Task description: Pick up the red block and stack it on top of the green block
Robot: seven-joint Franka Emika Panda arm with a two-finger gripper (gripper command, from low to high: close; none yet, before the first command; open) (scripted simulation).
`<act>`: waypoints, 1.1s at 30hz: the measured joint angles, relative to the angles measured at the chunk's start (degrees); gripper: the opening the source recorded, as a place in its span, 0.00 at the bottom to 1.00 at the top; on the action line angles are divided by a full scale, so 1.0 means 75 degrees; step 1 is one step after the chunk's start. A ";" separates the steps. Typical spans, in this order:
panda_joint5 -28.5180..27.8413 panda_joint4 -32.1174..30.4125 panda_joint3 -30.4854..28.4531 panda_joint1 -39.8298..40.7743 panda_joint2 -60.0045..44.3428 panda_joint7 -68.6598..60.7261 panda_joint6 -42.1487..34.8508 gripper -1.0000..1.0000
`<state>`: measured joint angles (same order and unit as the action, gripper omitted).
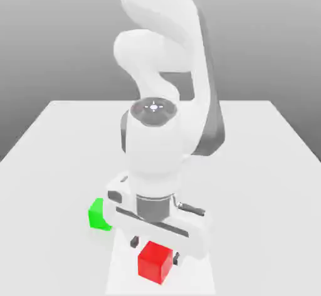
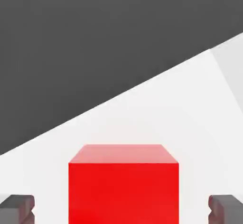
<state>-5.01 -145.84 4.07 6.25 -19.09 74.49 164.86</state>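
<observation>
The red block (image 1: 155, 261) sits on the white table (image 1: 63, 138) near its front edge. My gripper (image 1: 155, 251) is lowered over it and open, one dark finger on each side of the cube. In the hand view the red block (image 2: 123, 185) lies between the fingertips (image 2: 16, 208), with a clear gap on both sides, and my gripper (image 2: 121, 209) is not touching it. The green block (image 1: 99, 214) rests on the table a short way toward the exterior view's left of the red one and farther back, its right side hidden behind the hand.
The arm's white links (image 1: 164, 69) rise over the middle of the table. The table's front edge lies close behind the red block (image 2: 142, 85) in the hand view, with dark floor beyond it.
</observation>
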 joint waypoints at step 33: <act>0.0610 -0.3051 -0.0691 0.2278 0.2595 0.2629 0.0475 1.00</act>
<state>-0.44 -168.72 -1.11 23.34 0.37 94.21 168.43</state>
